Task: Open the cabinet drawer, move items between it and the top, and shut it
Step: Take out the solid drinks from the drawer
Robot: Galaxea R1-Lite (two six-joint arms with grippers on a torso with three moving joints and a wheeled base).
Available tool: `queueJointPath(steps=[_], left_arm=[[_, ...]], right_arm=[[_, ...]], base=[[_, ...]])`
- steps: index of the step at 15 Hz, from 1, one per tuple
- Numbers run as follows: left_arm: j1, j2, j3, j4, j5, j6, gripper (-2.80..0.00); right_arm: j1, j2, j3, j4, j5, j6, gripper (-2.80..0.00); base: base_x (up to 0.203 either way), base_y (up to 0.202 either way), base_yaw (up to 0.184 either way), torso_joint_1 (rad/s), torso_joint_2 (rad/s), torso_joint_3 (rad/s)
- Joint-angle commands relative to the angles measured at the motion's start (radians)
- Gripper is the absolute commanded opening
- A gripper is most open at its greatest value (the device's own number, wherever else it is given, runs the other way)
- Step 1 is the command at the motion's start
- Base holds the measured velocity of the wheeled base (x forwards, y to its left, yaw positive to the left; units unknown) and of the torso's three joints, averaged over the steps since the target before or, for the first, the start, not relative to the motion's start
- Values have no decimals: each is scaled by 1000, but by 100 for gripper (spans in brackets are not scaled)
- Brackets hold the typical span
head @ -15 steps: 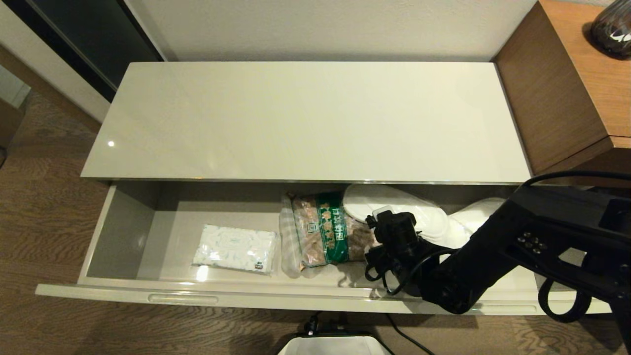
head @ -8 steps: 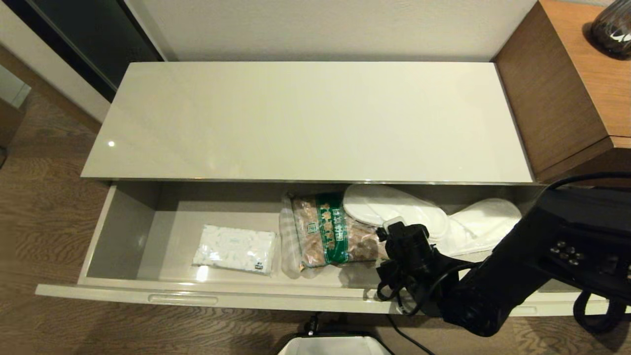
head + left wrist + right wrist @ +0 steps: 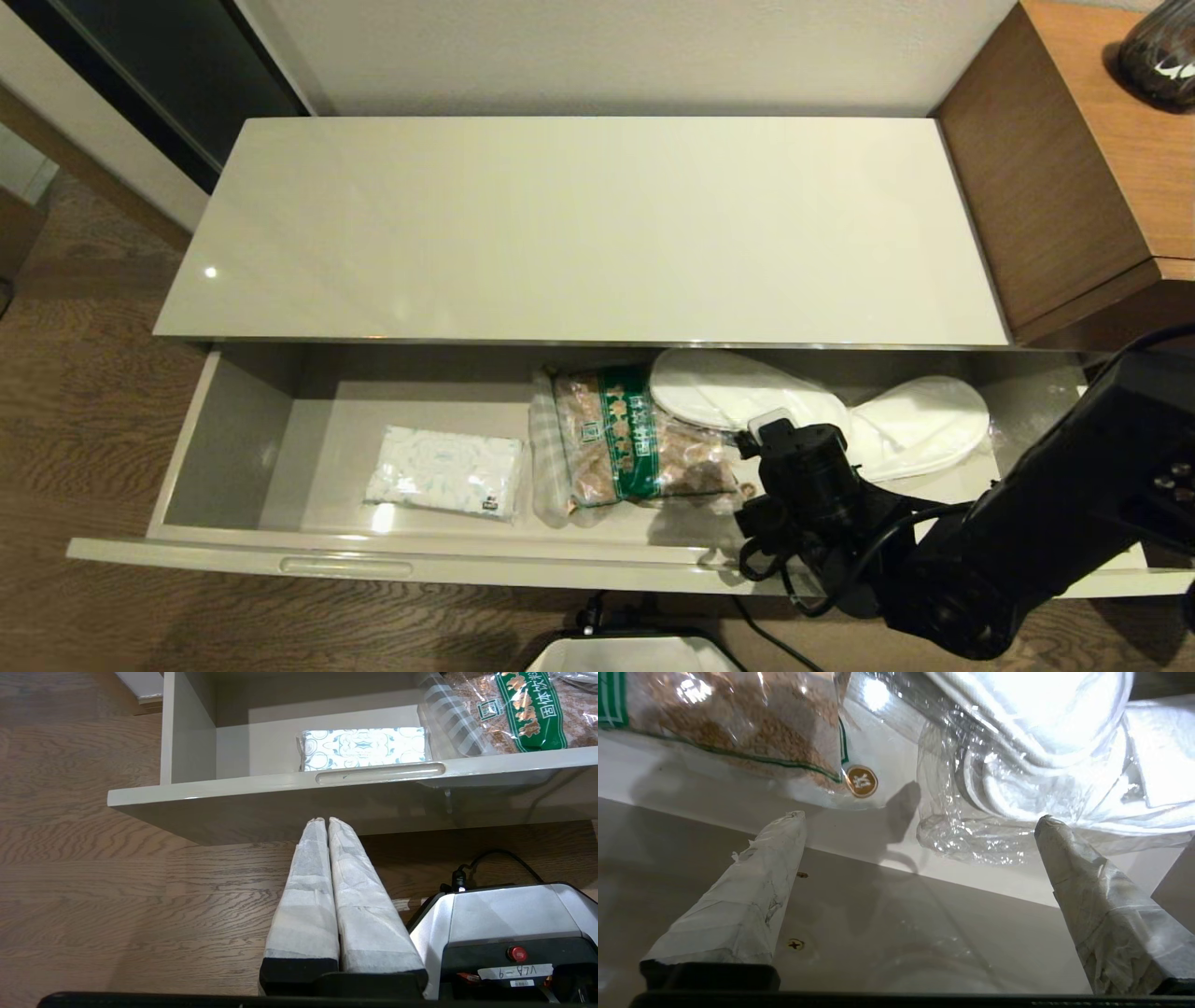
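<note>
**Open drawer: three items inside, none lifted**

Cabinet drawer (image 3: 233, 439), lower half of head view, pulled out. Holds tissue pack (image 3: 444, 471) lower left, snack bag (image 3: 621, 439) centre, wrapped slippers (image 3: 822, 415) right. Top (image 3: 579, 224) above.

Right gripper (image 3: 920, 821): jaws spread, empty, aimed between bag and slippers, probably to take one. Its wrist view alone shows loose wrap.

Left gripper (image 3: 327, 823): pressed together, below the drawer front, seen in left wrist view only.

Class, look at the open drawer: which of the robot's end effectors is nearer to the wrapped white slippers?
Right. The right end effector hangs open inside the drawer, just short of the slippers. The left end effector is shut, outside below the drawer front.
</note>
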Motion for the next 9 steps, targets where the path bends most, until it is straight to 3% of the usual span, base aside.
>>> queueJointPath(steps=[1, 4, 9], left_arm=[[1, 2, 0, 0, 0, 1, -280], [0, 2, 0, 0, 0, 1, -280], [1, 2, 0, 0, 0, 1, -280]], right_arm=[[-39, -15, -17, -7, 3, -4, 0], [-138, 13, -83, -9, 52, -7, 0], [-239, 26, -164, -2, 241, -7, 0]], base=[[0, 0, 0, 0, 0, 0], [0, 0, 0, 0, 0, 0], [0, 0, 0, 0, 0, 0]])
